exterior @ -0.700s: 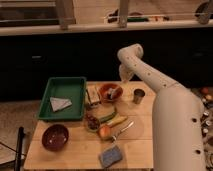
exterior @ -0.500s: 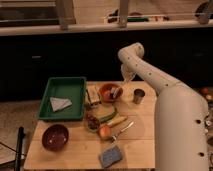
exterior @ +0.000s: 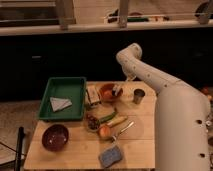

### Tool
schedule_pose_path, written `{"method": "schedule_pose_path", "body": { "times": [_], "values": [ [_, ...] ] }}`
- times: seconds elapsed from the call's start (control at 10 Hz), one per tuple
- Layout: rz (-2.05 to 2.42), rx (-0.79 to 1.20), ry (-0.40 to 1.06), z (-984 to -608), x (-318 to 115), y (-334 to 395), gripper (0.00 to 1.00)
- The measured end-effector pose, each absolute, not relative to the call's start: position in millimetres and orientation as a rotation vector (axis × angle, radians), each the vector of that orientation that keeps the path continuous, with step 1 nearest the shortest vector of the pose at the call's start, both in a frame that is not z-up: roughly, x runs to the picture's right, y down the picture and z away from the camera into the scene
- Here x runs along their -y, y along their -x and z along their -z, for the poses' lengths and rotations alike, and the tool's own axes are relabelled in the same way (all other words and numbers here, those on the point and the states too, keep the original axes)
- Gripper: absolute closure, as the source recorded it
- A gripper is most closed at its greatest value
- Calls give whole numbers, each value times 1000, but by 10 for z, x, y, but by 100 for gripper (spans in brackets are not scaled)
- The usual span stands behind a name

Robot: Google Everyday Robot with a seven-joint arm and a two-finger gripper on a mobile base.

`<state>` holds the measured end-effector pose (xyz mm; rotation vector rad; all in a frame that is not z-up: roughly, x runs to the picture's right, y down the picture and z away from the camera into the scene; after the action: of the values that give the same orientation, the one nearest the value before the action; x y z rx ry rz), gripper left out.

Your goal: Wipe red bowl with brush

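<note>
The red bowl (exterior: 106, 93) sits at the back middle of the wooden table (exterior: 75, 150). The brush (exterior: 117, 90), pale with a darker part, lies at the bowl's right rim, partly inside it. My gripper (exterior: 130, 79) hangs at the end of the white arm (exterior: 150, 80), which bends down from above. It is just beyond the bowl's right edge, at the brush. Whether it touches or holds the brush is not discernible.
A metal cup (exterior: 139, 96) stands right of the bowl. A green tray (exterior: 67, 90) holding a white cloth (exterior: 60, 104) is at the left. A maroon bowl (exterior: 55, 136), a blue-grey sponge (exterior: 110, 156), a silver utensil (exterior: 123, 131), fruit (exterior: 104, 131) and a small box (exterior: 92, 95) lie nearby.
The arm's wrist has moved slightly near the red bowl's right rim. Apart from the brush, nothing else on the table has moved.
</note>
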<state>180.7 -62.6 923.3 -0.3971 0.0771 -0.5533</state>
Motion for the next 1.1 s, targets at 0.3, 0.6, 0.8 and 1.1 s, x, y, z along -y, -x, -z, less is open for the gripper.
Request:
{"method": "schedule_pose_path", "body": {
  "times": [0.3, 0.6, 0.8, 1.1],
  "values": [
    [513, -53, 335, -9387, 665, -1759, 100],
    [539, 24, 329, -9545, 651, -1530, 100],
    [610, 99, 353, -9621, 586, -1346, 100],
    [697, 165, 387, -9593, 514, -1255, 100]
  ]
}}
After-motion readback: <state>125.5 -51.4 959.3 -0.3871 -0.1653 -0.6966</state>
